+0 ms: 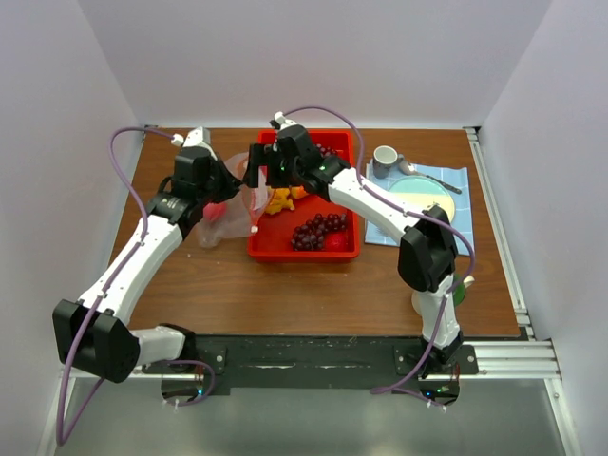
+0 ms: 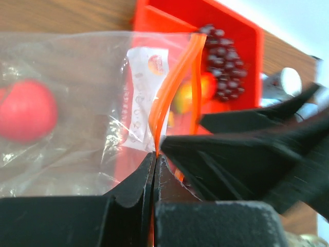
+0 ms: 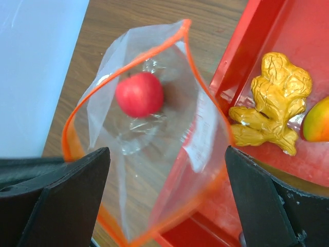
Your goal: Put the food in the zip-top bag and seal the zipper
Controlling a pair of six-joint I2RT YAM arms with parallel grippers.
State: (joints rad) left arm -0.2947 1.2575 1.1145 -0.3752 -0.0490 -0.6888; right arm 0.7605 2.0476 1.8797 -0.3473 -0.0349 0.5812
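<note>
A: Left gripper [image 2: 154, 167]?
B: Clenched on the zipper [image 2: 172, 87] at one end of the mouth; zip-top bag [image 3: 128, 144] sits over the table just beside the red tray [image 3: 247, 56], mouth gaping.
A: Right gripper [image 3: 167, 154]?
B: Jaws spread wide, grasping nothing; bag mouth lies between and below its fingers; one red fruit [image 3: 139, 94] inside the bag; yellow cluster [image 3: 272, 98] in the tray.

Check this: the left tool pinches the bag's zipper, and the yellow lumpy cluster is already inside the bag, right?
No. The yellow lumpy cluster lies in the red tray, outside the bag; the right wrist view shows it. The left tool does pinch the zipper.
</note>
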